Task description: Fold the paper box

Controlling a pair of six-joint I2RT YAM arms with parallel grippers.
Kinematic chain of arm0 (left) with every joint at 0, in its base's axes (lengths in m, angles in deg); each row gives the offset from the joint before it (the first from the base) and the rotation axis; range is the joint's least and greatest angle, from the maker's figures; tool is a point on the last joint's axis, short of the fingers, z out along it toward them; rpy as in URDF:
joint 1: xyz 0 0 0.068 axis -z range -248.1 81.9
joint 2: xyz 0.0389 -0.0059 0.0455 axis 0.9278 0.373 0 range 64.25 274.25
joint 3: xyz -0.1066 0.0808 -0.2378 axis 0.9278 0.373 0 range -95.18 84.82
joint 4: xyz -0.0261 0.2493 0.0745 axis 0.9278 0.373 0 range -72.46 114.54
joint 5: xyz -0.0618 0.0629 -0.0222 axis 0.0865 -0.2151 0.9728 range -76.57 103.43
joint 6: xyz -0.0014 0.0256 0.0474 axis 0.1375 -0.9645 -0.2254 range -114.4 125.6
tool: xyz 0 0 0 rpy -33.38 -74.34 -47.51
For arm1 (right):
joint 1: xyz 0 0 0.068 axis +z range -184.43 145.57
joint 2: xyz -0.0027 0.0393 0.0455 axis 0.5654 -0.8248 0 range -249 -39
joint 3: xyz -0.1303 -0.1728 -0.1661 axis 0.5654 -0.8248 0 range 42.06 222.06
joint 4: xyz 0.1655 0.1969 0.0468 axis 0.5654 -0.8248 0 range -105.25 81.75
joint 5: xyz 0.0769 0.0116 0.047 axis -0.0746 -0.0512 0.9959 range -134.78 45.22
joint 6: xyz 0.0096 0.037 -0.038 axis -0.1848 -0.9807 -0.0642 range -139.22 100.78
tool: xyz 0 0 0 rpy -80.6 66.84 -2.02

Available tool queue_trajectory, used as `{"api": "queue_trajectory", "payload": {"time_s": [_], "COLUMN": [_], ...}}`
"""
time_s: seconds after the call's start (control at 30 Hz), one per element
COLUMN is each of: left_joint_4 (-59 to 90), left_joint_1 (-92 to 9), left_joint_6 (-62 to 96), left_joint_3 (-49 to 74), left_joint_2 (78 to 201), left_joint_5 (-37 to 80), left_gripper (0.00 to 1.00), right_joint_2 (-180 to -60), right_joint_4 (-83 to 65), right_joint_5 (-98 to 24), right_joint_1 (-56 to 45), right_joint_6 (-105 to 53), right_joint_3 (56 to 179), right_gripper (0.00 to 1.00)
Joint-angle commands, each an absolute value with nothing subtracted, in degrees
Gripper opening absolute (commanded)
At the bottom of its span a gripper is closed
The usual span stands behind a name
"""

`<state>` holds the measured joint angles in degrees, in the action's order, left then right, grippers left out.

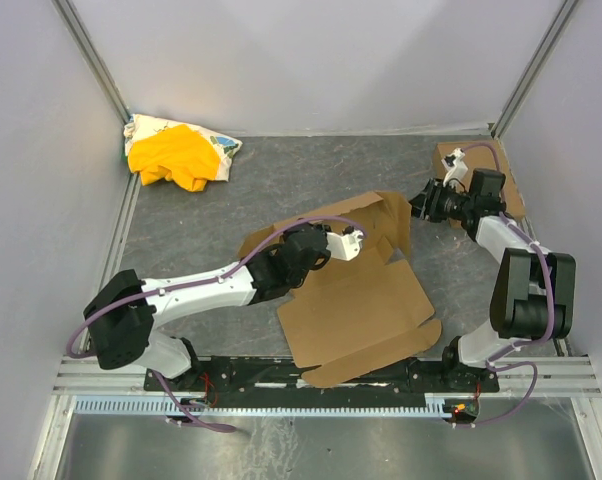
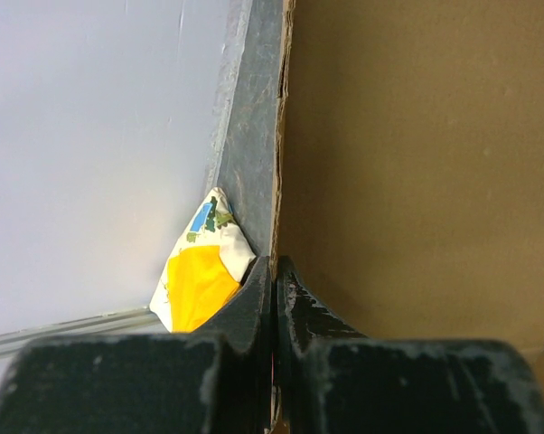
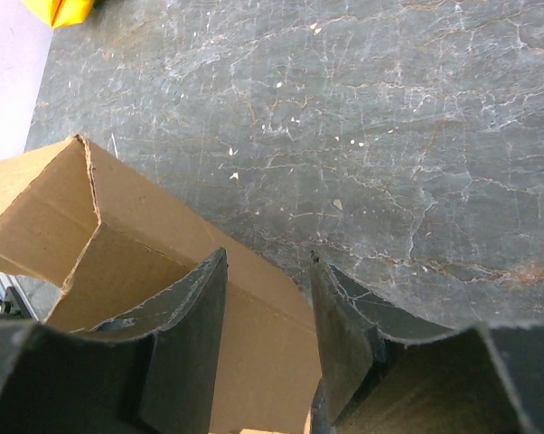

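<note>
Paper box (image 1: 366, 305) | flap is standing across frame centre | your left gripper (image 1: 357, 241), pinched closed, is touching it | right gripper (image 1: 418, 204), half-spread, is hovering at its right end

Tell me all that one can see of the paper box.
The paper box is plain brown corrugated cardboard, die-cut and half folded. Its base lies flat on the grey table, and its far flaps stand raised. One raised edge runs into the shut left pincer; the open right pincer hovers at a corner flap.
</note>
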<state>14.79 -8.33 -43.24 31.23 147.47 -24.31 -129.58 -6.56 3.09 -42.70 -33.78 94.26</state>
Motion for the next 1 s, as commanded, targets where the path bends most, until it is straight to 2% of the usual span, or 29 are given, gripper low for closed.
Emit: {"api": "queue_trajectory", "payload": {"time_s": [0.0, 0.27, 0.67, 0.97], "left_joint_4": [14.73, 14.51, 14.71, 14.71], "left_joint_1": [-7.70, -7.66, -6.89, -6.24], "left_joint_6": [-45.89, -46.07, -46.26, -47.22], "left_joint_3": [29.56, 29.97, 31.03, 32.13], "left_joint_2": [146.82, 146.94, 145.66, 144.57], "left_joint_5": [-25.88, -25.82, -26.38, -25.59], "left_gripper": [0.04, 0.04, 0.04, 0.04], "right_joint_2": [-125.87, -121.98, -117.69, -118.14], "right_joint_4": [-5.36, 2.43, 9.81, 7.17], "right_joint_5": [6.22, 8.26, 12.06, 11.58], "right_joint_1": [-42.16, -41.46, -40.31, -36.21], "right_joint_6": [-32.05, -36.70, -40.99, -36.18], "right_joint_3": [92.41, 85.62, 81.97, 81.58], "right_gripper": [0.50, 0.50, 0.51, 0.52]}}
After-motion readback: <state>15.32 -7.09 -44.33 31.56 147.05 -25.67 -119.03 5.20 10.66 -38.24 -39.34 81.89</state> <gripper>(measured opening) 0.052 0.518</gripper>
